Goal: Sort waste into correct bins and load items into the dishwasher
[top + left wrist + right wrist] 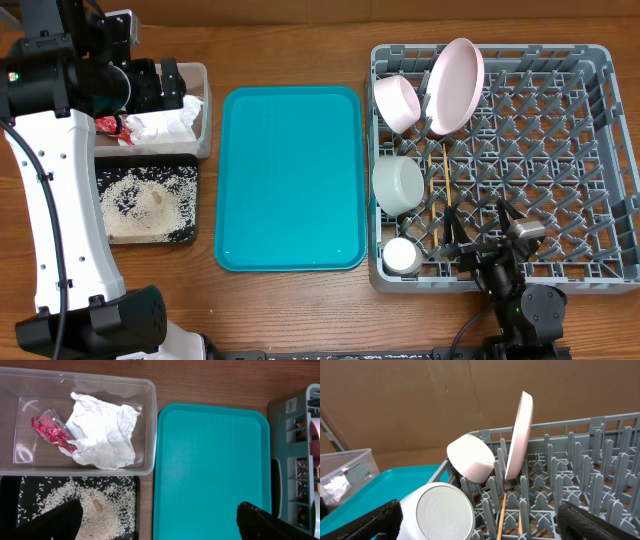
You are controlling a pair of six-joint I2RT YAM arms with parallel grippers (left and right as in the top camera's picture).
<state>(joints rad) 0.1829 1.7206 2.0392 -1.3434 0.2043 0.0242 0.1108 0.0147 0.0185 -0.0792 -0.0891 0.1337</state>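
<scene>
Wooden table, brown cardboard backdrop behind it in the right wrist view. Item: clear tub at the far left, holding the crumpled white napkin with the red wrapper touching its left edge. Item: black tray just beside the tub on the near side, with the rice spread across its floor. Item: teal tray between bins and rack, nothing on it. Item: grey rack at the right, loaded along its left side: plate upright and leaning among the pegs, pink bowl on edge just beside it, greyish bowl nearer, small cup at the near corner, chopsticks lying down among the pegs. A second pinkish bowl cannot be made out. Left gripper hangs above the tub and black tray, fingers spread wide, nothing between them. Right gripper sits over the near left part of the rack, fingers likewise wide apart and empty. Assessment: waste binned and dishes racked, so the work appears to be at its closing step. The next move seems to call for no grasp, only a clean lift of both arms away without clipping pegs, plate or tub wall.
</scene>
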